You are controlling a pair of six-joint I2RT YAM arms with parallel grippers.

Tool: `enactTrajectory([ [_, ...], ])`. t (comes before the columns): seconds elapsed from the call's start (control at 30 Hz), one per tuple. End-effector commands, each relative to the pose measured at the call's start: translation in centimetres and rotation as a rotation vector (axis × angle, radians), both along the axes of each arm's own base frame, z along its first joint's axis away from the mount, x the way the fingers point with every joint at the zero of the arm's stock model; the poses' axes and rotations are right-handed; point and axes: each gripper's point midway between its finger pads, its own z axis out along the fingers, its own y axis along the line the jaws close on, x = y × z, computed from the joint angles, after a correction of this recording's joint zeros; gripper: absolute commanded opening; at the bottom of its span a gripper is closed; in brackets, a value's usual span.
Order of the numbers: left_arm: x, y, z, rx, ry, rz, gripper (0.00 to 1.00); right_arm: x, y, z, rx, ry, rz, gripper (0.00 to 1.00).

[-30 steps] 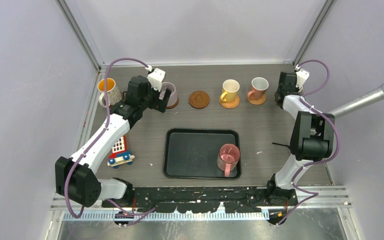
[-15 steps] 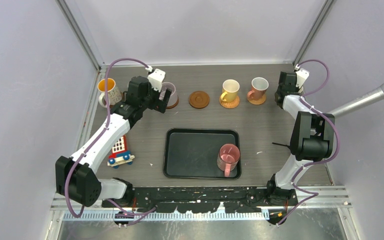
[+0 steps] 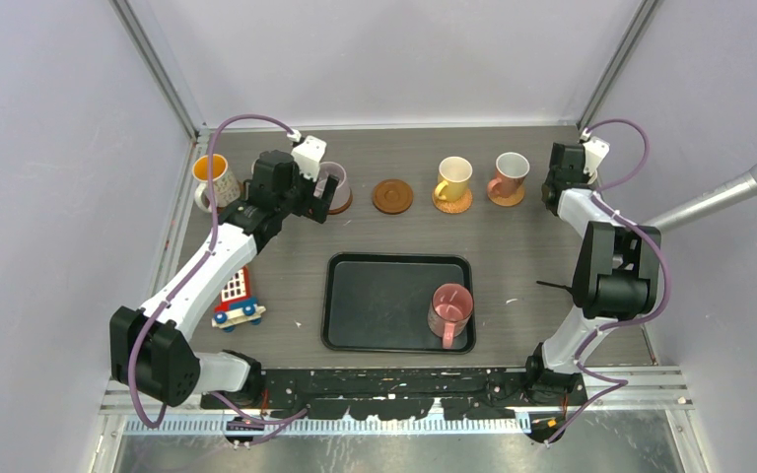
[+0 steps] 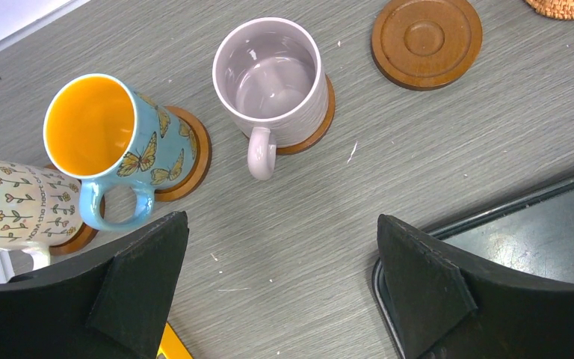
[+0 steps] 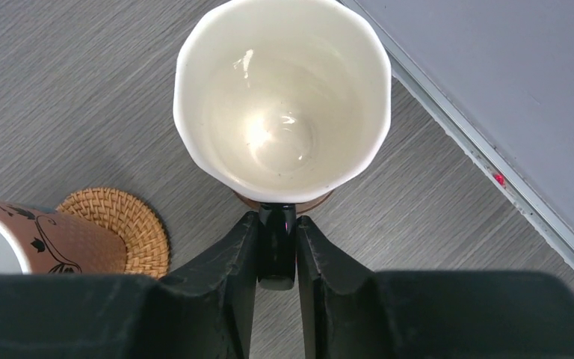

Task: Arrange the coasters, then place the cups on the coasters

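I see a grey wood-grain table [image 3: 522, 256] enclosed by pale walls [image 3: 59, 148] and aluminium posts [image 3: 158, 69]. The black tray [image 3: 375, 296] sits near centre, and a pink cup [image 3: 450, 307] stands in its right end. A bare coaster [image 3: 392, 195] lies straight beyond the tray. The left gripper [image 4: 280, 247] hovers beyond the tray's left corner, spread wide and empty, near the lilac cup [image 4: 269, 75], which stands on a brown coaster [image 4: 321, 123]. The right gripper [image 5: 277, 222], beyond the tray's far right corner, is clamped on the dark handle of the cream cup [image 5: 280, 97].
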Motion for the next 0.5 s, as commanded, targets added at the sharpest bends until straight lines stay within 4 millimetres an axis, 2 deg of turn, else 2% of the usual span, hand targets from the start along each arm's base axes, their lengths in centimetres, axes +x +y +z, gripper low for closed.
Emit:
enactTrajectory([
  [0.0,0.8,-0.1,2.3,-0.034,-0.055,0.014,1.00,-0.4,-0.4,2.8,-0.014,-0.061,-0.020,0.29],
  [0.37,0.8,-0.3,2.2,-0.047,-0.052,0.008,1.00,-1.6,-0.3,3.3,-0.009,-0.046,-0.025,0.20],
  [0.47,0.8,-0.4,2.2,-0.049,-0.050,0.003,1.00,-1.6,-0.3,2.9,-0.013,-0.034,-0.023,0.30],
])
